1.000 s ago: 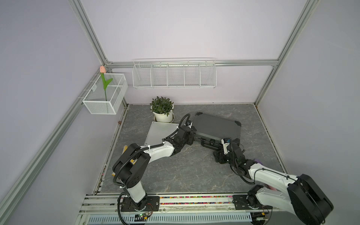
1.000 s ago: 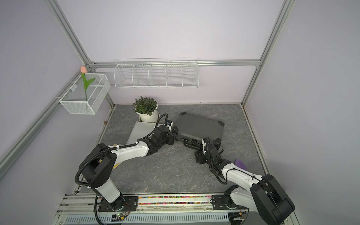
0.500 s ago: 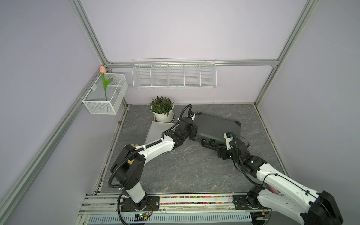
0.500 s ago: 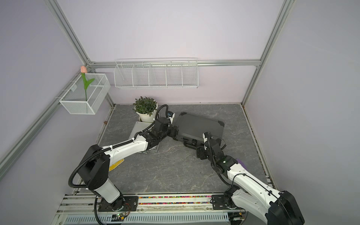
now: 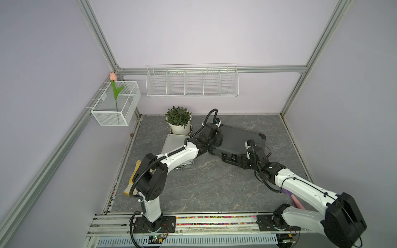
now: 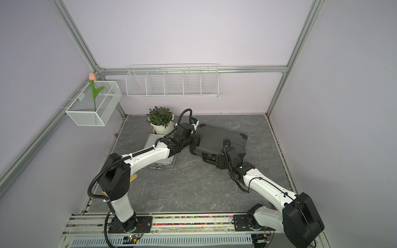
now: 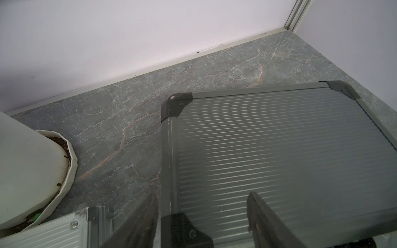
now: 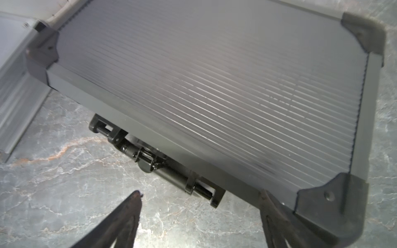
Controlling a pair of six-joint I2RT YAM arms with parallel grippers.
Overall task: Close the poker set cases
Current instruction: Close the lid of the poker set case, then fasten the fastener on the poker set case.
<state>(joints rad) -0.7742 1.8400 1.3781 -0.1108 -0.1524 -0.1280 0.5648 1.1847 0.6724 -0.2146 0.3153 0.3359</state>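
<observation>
Straddling dark case [image 5: 238,139] corner with left jaws part open; near its handle [image 8: 150,158] with right jaws wide, gripping nothing. Lies lid-down on counter [image 5: 204,186] beside silver case [image 5: 175,141]; probably checking closure.

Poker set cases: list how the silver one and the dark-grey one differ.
Colour: the silver case is pale bare metal; the dark-grey case has black corner caps. Size: the dark-grey case is clearly larger than the silver case. Cover: the left arm crosses the silver case, while the dark-grey case shows nearly whole. Both are ribbed and lie flat, lids down.
</observation>
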